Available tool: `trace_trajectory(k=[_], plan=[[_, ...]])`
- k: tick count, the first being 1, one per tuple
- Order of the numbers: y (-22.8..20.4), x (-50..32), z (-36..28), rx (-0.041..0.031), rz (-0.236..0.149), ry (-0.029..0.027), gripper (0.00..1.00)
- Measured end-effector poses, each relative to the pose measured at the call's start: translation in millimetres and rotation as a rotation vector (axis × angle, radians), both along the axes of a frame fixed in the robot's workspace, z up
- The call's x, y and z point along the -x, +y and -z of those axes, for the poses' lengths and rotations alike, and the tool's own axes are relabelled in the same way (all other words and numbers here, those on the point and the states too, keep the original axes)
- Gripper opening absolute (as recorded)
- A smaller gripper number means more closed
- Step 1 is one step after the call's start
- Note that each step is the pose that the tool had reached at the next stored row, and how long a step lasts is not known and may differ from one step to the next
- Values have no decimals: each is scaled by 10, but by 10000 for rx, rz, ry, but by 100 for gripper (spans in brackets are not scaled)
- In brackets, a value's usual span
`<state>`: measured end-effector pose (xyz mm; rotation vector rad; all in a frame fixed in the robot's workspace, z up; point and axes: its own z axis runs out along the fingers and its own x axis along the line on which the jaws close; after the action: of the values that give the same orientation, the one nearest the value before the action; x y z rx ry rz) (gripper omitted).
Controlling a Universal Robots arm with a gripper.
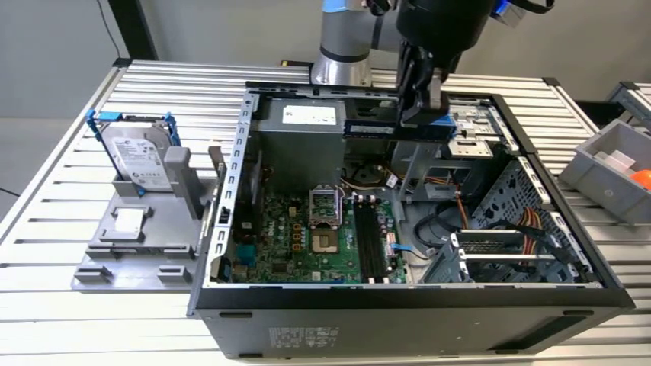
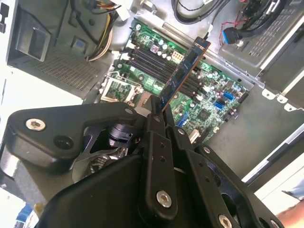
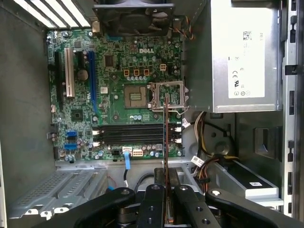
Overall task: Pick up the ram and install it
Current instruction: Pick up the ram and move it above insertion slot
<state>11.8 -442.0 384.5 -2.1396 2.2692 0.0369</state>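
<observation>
1. Exterior view: well to the exterior view's left of the memory slots (image 1: pixel 368 244), a hard drive in a blue frame (image 1: pixel 133 156) leans on a grey stand (image 1: pixel 137 244) on the slatted worktop (image 1: pixel 61 191). It is not the part in play.
2. The slots look empty on the green motherboard (image 1: pixel 295 236) inside the open computer case (image 1: pixel 407 313).
3. High above the slots hangs the end effector (image 1: pixel 422 99). In the second wrist view it is clenched on the middle of the ram (image 2: pixel 183 71), which is airborne over the slots and touches nothing.
4. In the first wrist view the stick's edge crosses the slots rather than running along them. My judgement: a good job needs a firm pinch and the stick parallel to one slot.
</observation>
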Motion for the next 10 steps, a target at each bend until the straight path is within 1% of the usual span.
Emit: trace_trajectory(k=[6,9,10], plan=[[-42,-20,1,-1,2,0,0],[-42,-24,1,0,7,0,0],[-42,-39,1,-1,7,0,0]])
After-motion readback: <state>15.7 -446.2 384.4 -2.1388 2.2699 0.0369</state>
